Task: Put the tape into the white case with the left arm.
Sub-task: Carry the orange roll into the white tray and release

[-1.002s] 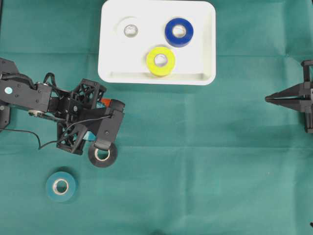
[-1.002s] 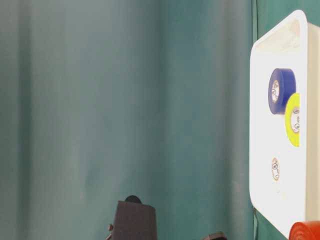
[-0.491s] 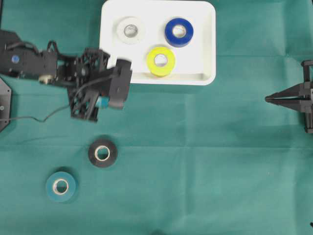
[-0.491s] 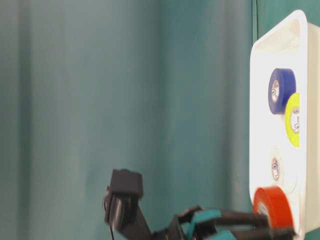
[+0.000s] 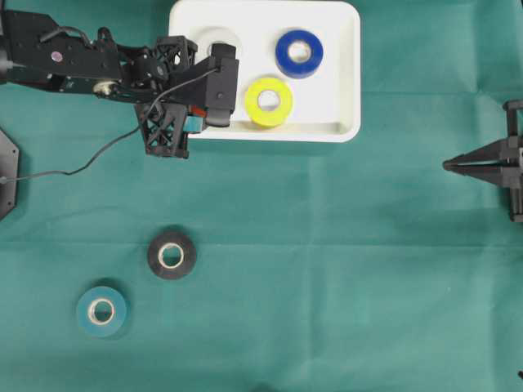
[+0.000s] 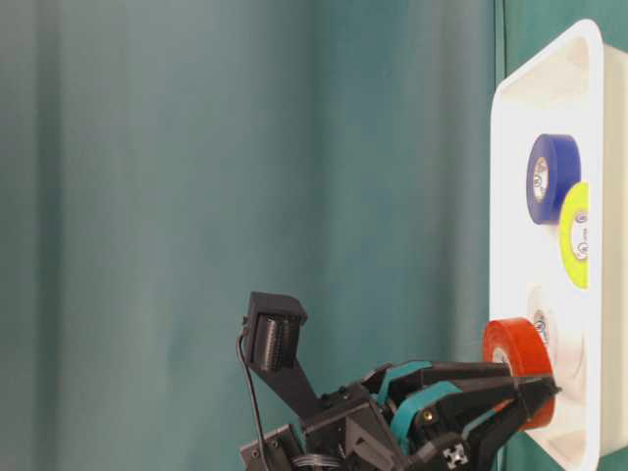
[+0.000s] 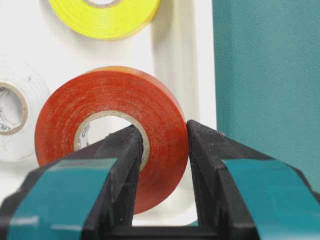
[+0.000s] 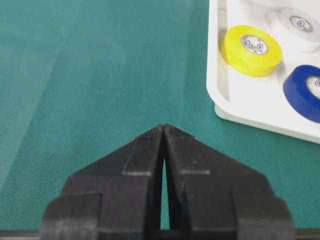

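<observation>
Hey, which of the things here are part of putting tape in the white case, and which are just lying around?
In the job: left gripper, the red tape it grips, white case.
Lying about: black tape and teal tape on the cloth, right gripper.

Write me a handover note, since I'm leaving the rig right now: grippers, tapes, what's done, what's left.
Left gripper: shut on the red tape, one of its fingers through the core, over the white case.
Right gripper: shut, holding nothing, parked at the right.
Done: white tape, blue tape and yellow tape lie in the case.
Left: release the red tape; black tape and teal tape lie on the green cloth.
</observation>
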`<state>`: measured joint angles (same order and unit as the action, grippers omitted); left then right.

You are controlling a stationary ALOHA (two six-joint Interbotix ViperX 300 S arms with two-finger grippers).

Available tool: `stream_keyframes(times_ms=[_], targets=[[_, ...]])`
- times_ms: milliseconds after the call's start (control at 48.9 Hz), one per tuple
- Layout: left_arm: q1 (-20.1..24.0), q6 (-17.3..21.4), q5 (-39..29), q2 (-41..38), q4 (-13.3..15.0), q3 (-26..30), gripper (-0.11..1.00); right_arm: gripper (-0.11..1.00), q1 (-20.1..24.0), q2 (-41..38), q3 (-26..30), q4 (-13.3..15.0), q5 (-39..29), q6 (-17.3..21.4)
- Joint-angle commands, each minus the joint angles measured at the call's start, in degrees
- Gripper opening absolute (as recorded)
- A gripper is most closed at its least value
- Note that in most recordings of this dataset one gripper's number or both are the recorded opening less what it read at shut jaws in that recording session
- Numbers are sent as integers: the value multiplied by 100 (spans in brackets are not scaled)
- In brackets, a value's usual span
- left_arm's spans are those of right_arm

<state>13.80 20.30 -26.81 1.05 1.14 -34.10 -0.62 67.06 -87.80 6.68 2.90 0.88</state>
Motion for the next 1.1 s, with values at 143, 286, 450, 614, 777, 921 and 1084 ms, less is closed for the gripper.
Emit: stream_keyframes(times_ms=[143, 286, 450, 614, 777, 921, 1084], targets=[[9, -18, 114, 70, -9, 123, 25, -10, 0, -44, 62, 9, 53, 0], [9, -9, 229, 53, -9, 105, 25, -10, -9, -44, 62, 9, 62, 9], [9, 0, 422, 53, -9, 70, 32, -10, -9, -44, 62, 9, 62, 0], [18, 9, 510, 62, -9, 0, 82, -10, -9, -44, 62, 9, 53, 9], [18, 9, 510, 79, -9, -44, 84, -10, 0, -44, 62, 9, 62, 0], [18, 9, 510, 97, -9, -79, 85, -10, 0, -53, 62, 0, 62, 9], [9, 0, 510, 149, -9, -132, 85, -10, 0, -44, 62, 9, 62, 9]])
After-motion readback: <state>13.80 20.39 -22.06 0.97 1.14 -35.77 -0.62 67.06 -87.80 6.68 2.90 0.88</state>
